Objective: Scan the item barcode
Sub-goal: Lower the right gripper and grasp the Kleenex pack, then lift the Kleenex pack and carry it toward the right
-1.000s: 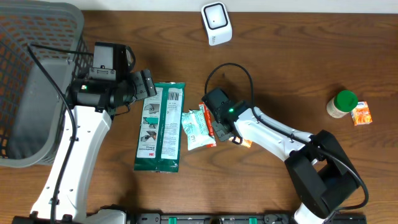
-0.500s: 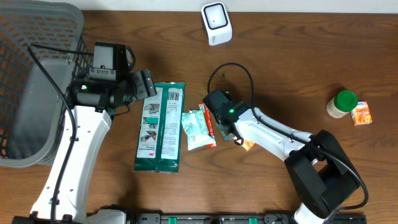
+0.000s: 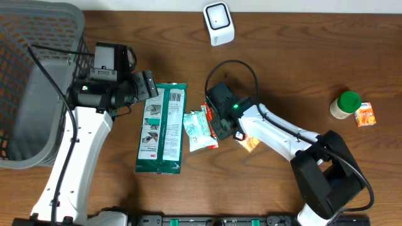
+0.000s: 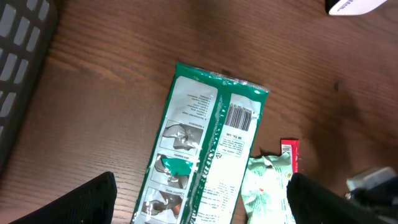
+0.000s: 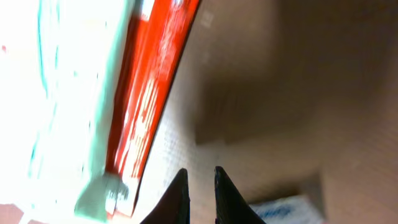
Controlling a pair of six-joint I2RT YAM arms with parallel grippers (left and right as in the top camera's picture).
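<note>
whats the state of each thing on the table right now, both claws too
left claw, open, empty
right claw, nearly shut, empty
green pack, flat, barcode up
wrapper, flat, crumpled
red pack, flat, beside the wrapper
jar, upright, lid on
scanner, upright

Overhead cam: fixed above table point(image 3: 314, 56), faces straight down from far off. Takes in the whole top, w/ basket point(image 3: 25, 94) at left edge and scanner point(image 3: 218, 24) at far edge.

L wrist cam: mid height, tilted down twd far edge. Green packet point(image 4: 208, 149) at centre, basket corner top left, scanner edge top right.

R wrist cam: v. close to tabletop, blurred. Red packet point(image 5: 155, 93) runs down left half.

Overlap: overhead + L wrist share green packet, basket, scanner. Red packet shows in all three.
</note>
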